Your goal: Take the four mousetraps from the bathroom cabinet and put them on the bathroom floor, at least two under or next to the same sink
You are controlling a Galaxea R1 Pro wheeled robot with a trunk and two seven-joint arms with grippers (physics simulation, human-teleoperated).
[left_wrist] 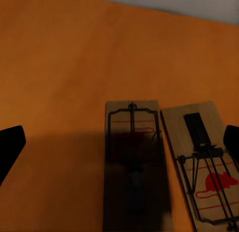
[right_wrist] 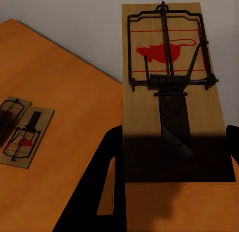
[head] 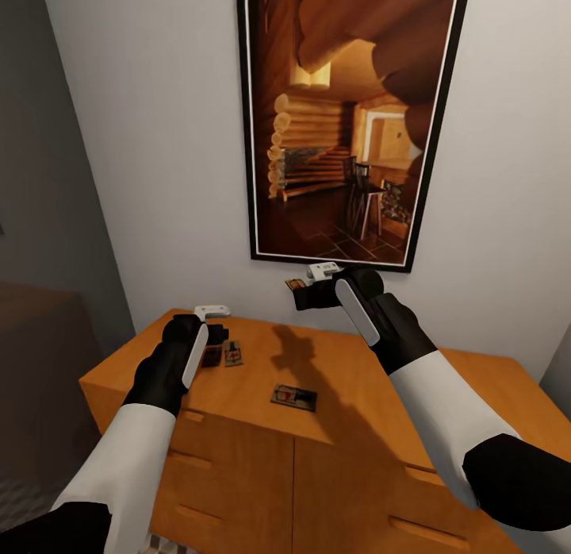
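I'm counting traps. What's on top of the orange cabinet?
Three mousetraps lie on the cabinet: two side by side under the left gripper, one alone. The left arm's shadow covers one's details.

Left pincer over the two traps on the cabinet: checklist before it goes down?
1. Right pincer holds its mousetrap, lifted clear of the cabinet top: ok.
2. Left pincer open, fingertips either side: ok.
3. Only one trap between the fingers: not ok. The shadowed trap and the red-mouse trap lie side by side, both within the span.
4. Pincer centred on one trap: not ok, it straddles the pair.
5. Gap between the two traps enough for a finger: cannot tell, it looks very narrow.
6. Fourth trap apart, out of the way: ok.
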